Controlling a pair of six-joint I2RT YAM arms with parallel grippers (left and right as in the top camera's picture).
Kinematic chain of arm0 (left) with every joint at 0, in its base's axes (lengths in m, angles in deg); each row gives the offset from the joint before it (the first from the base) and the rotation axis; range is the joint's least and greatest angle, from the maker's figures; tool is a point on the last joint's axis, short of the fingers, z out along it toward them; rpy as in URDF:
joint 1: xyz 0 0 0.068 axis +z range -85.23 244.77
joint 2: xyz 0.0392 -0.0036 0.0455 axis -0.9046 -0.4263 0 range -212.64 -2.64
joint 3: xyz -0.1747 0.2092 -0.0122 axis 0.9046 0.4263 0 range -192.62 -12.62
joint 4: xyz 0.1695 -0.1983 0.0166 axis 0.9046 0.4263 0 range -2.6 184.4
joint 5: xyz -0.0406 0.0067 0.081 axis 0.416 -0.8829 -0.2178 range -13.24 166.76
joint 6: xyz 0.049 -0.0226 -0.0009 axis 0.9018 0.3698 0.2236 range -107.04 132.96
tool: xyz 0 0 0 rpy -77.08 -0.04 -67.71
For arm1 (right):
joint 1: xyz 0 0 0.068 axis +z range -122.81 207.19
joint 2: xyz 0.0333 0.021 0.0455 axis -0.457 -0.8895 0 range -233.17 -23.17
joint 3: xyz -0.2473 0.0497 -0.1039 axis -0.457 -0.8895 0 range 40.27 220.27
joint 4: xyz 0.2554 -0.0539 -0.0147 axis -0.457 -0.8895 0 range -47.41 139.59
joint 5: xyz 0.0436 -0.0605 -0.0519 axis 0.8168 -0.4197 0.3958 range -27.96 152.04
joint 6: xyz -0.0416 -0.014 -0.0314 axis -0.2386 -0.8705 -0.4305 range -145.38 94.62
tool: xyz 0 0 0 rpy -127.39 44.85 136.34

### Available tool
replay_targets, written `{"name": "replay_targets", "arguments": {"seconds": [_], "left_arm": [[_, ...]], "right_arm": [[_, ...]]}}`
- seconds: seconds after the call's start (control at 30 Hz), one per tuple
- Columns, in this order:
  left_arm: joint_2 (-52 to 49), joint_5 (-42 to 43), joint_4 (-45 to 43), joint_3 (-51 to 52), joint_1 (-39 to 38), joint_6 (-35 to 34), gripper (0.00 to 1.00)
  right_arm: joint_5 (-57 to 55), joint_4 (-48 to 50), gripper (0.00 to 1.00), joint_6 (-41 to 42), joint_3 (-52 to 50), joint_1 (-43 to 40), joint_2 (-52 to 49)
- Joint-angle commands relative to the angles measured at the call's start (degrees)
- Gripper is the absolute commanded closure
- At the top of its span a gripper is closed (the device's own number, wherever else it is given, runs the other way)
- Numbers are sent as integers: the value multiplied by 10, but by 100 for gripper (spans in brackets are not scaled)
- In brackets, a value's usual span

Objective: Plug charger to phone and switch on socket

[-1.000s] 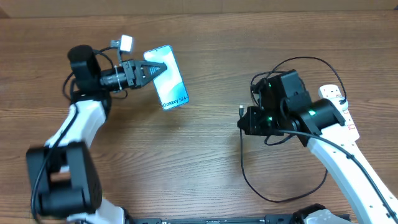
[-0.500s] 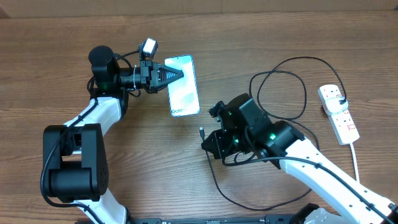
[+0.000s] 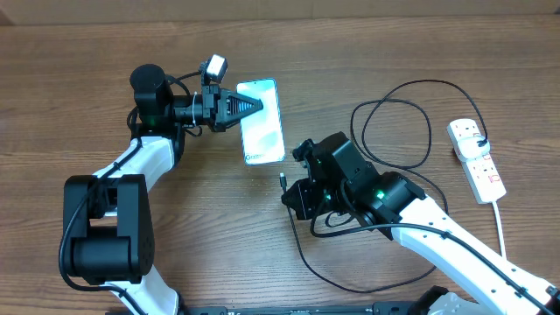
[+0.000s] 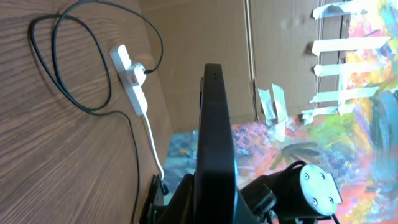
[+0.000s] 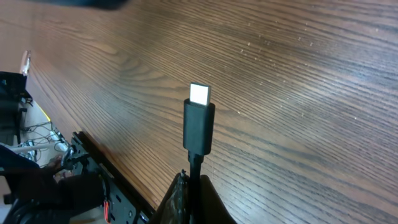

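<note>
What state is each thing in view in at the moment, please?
phone: screen facing up, gripped at one long edge, no cable in it.
charger: small plug gripped just below its metal tip, apart from the phone; other end in the socket.
socket: charger plugged in; switch position too small to tell.
left fingers: shut on the phone.
right fingers: shut on the charger.

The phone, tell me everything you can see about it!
The phone is a slim rectangle with a light blue-teal screen facing up and small writing near one short edge. From the side its edge looks thin and dark. The left gripper is shut on its long side. Nothing is plugged into it.
</note>
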Motion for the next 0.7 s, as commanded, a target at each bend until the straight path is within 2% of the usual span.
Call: {"name": "replay_targets", "arguments": {"seconds": [0.0, 0.13, 0.4, 0.67], "left_arm": [[-1, -17, -2, -4, -4, 2, 96], [-1, -26, 19, -4, -4, 11, 96], [-1, -43, 130, -4, -11, 95, 96], [-2, -40, 133, -4, -15, 146, 96]], "right_arm": [[-4, 2, 96, 2, 22, 3, 7], [3, 1, 96, 2, 28, 9, 7], [-42, -4, 96, 2, 40, 42, 7], [-67, -15, 96, 2, 40, 46, 7]]}}
